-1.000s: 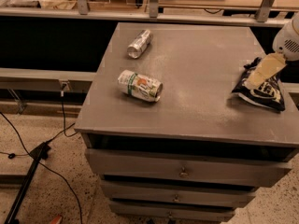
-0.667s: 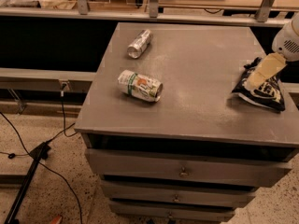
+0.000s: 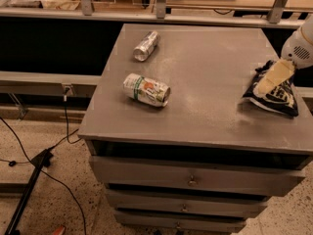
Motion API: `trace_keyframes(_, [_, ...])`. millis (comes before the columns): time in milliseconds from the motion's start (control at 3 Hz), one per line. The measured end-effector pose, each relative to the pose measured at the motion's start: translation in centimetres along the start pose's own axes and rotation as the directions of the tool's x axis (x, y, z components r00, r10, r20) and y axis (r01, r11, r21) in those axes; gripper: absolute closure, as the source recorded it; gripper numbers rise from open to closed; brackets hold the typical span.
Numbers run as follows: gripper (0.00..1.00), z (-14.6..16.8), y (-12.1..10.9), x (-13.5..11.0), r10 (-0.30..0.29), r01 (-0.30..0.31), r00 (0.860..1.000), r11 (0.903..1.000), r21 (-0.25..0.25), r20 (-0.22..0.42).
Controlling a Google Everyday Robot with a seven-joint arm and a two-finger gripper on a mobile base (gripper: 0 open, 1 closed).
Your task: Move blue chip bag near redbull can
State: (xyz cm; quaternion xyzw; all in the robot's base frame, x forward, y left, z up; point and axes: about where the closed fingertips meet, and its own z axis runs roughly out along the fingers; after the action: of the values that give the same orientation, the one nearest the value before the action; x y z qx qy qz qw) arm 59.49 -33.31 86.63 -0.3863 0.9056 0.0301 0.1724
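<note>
The blue chip bag [image 3: 274, 93] lies at the right edge of the grey cabinet top [image 3: 205, 82], dark navy with white lettering. My gripper [image 3: 270, 78] comes in from the upper right, its pale fingers [image 3: 274, 75] resting on the top of the bag. The redbull can [image 3: 146, 45], slim and silver, lies on its side at the far left of the top, well away from the bag.
A fatter white can with a green and orange label [image 3: 146, 89] lies on its side left of centre. Drawers [image 3: 193, 180] sit below the top. Cables and a black stand [image 3: 29, 180] lie on the speckled floor at the left. A rail with shelving [image 3: 156, 11] runs behind.
</note>
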Motion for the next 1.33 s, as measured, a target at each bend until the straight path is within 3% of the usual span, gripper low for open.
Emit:
trace_keyframes(1000, [0.83,0.99,0.02,-0.17,-0.002,0.002,1.000,0.9999,-0.011,-0.002])
trace_keyframes(1333, [1.00,0.95,0.33,-0.41,-0.012,0.014,0.999,0.9990,-0.043,0.034])
